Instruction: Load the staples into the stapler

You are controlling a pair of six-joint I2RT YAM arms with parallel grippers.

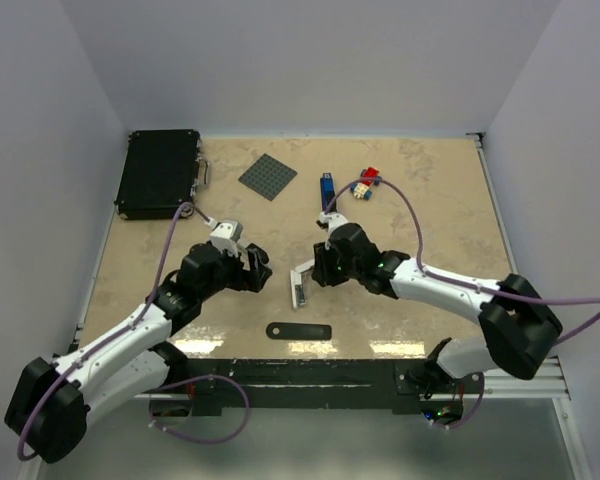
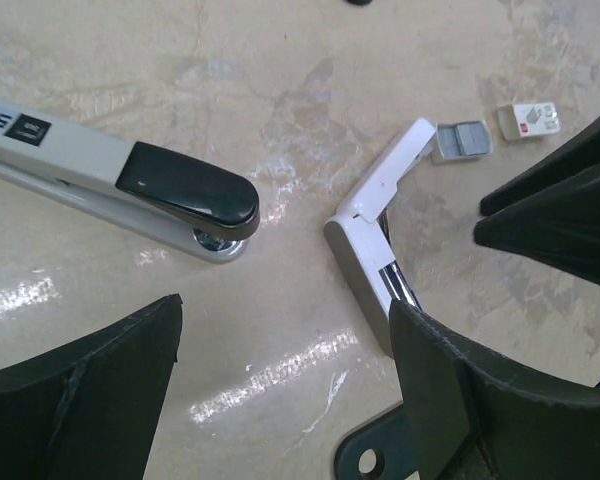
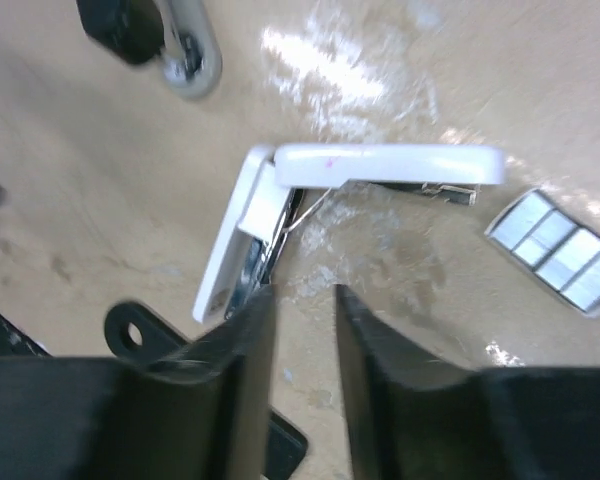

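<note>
The white stapler lies hinged open in a V on the table, its metal magazine showing; it also appears in the top view as the stapler and in the left wrist view as the stapler. Just beyond its top arm lie the staples: a grey piece and a white, red-marked piece. The grey piece sits right of my right gripper, which stands narrowly open with bare table in the gap, its fingers above the table. My left gripper is wide open and empty, its right finger beside the stapler.
A second stapler, grey with a black cap, lies left of the white one. A flat black strip with a hole is near the front edge. At the back are a black case, a grey baseplate, a blue object and a toy-brick car.
</note>
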